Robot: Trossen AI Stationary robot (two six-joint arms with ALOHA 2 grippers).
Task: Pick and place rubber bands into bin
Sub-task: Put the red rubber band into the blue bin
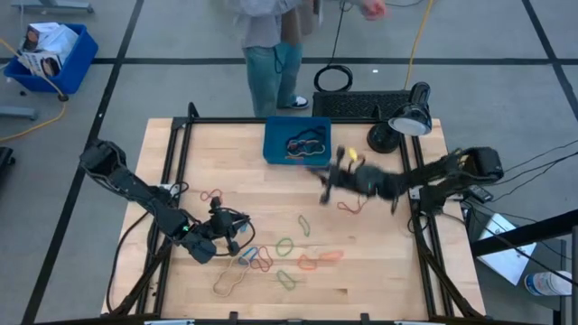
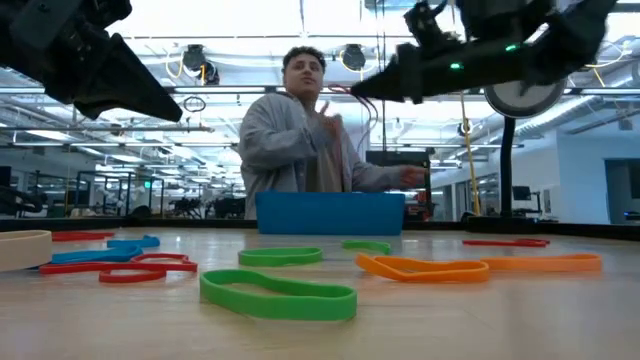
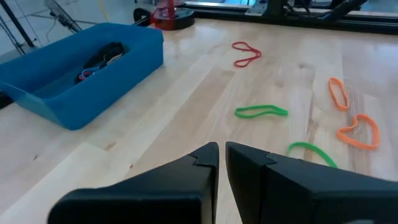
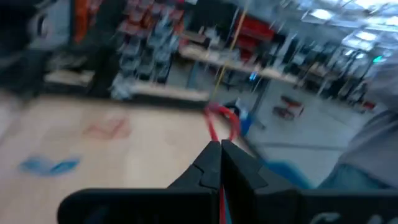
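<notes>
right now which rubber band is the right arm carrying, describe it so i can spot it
Start at the blue bin on the far edge of the wooden table, seen from above. Just to its right, off the table surface, hangs the right gripper with its fingers shut. The red rubber band dangles from those fingers: the only band in the air, while the others lie on the wood or in the bin.

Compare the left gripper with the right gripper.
The left gripper is empty; the right gripper pinches a red band. The left gripper hangs by the loose bands, far from the bin; the right gripper is close beside the bin. Both have their fingers closed.
</notes>
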